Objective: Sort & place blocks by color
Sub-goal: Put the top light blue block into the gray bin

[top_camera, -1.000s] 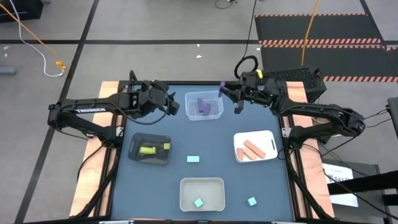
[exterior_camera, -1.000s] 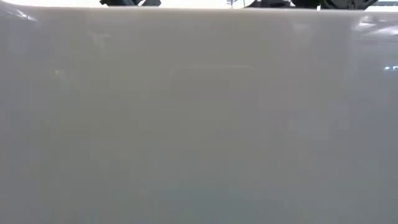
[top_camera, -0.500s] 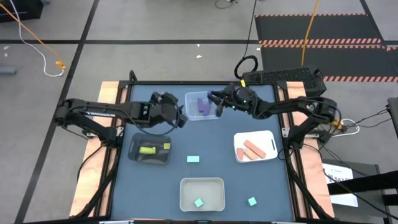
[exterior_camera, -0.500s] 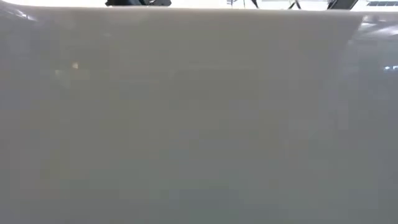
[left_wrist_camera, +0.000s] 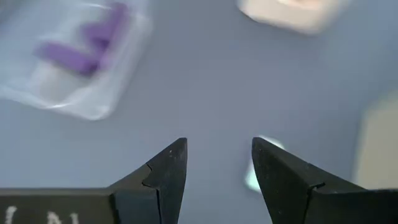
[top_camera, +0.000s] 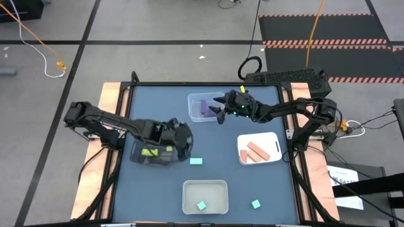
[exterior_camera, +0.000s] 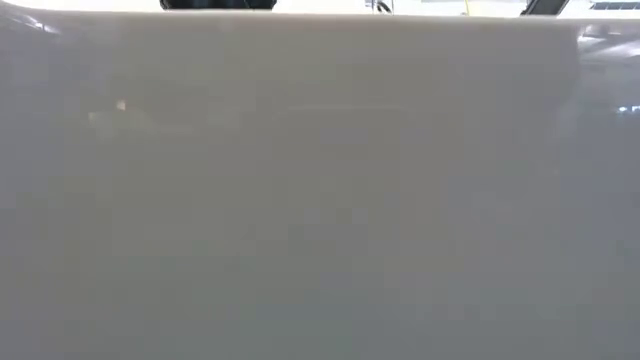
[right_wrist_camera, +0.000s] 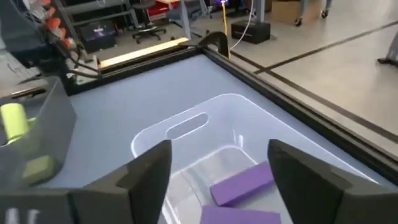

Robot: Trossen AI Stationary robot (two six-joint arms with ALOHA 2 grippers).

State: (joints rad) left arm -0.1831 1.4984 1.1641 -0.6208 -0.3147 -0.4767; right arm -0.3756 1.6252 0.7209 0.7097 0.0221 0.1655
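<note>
My left gripper [top_camera: 186, 148] [left_wrist_camera: 217, 146] hangs open above the blue table, beside the black tray [top_camera: 140, 157] that holds yellow-green blocks [top_camera: 150, 152]. A teal block [top_camera: 196, 161] [left_wrist_camera: 251, 178] lies on the table just beyond its fingertips, untouched. My right gripper [top_camera: 219, 113] [right_wrist_camera: 221, 149] stands open over the clear bin [top_camera: 192, 99], where purple blocks [top_camera: 203, 106] [right_wrist_camera: 242, 183] lie on the bottom. Orange blocks [top_camera: 255, 151] lie in the white tray [top_camera: 242, 140]. One teal block [top_camera: 202, 205] sits in the near clear tray [top_camera: 189, 186], another [top_camera: 255, 203] on the table.
The low view is filled by a pale tray wall [exterior_camera: 320, 200] close to the camera. Bare blue table lies between the trays. The table's black frame [top_camera: 287, 157] and wooden side strips run along both sides.
My left gripper has swung from the far side toward the near edge and the right, sinking and tipping down beside the black tray. My right gripper has dropped and gone left over the clear bin. The purple block at its fingertips a second ago is gone from them.
</note>
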